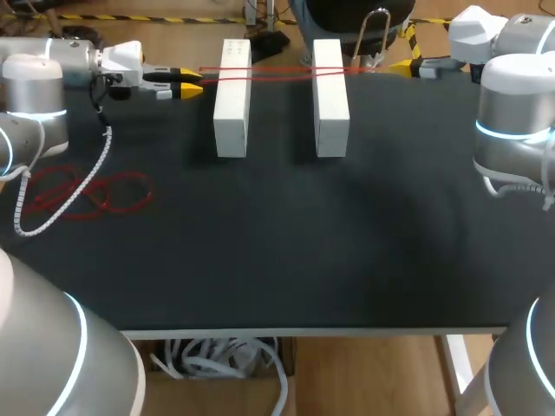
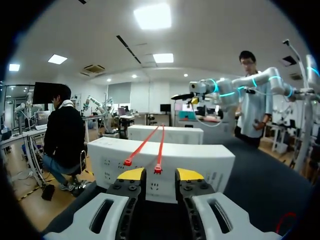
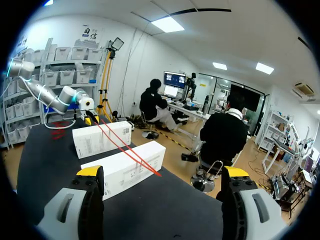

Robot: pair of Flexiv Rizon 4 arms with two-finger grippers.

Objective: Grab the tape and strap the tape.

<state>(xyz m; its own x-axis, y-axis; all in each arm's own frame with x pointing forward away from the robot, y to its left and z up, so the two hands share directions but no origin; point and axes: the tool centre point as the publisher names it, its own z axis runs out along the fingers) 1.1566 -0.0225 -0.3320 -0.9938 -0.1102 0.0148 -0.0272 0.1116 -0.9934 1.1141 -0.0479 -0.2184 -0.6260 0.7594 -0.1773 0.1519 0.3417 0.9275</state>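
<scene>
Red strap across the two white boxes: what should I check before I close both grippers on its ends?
1. Red strap lies over both the left white box and the right white box: ok.
2. Left gripper is partly closed with one strand end between its tips: ok.
3. Both strand ends are inside the left gripper: not ok; the second ends ahead of one finger.
4. Right gripper is wide open with the strap's end between its fingers, untouched: ok.
5. Loose red straps lie apart from the boxes: ok.
6. Strap tension: cannot tell.
</scene>
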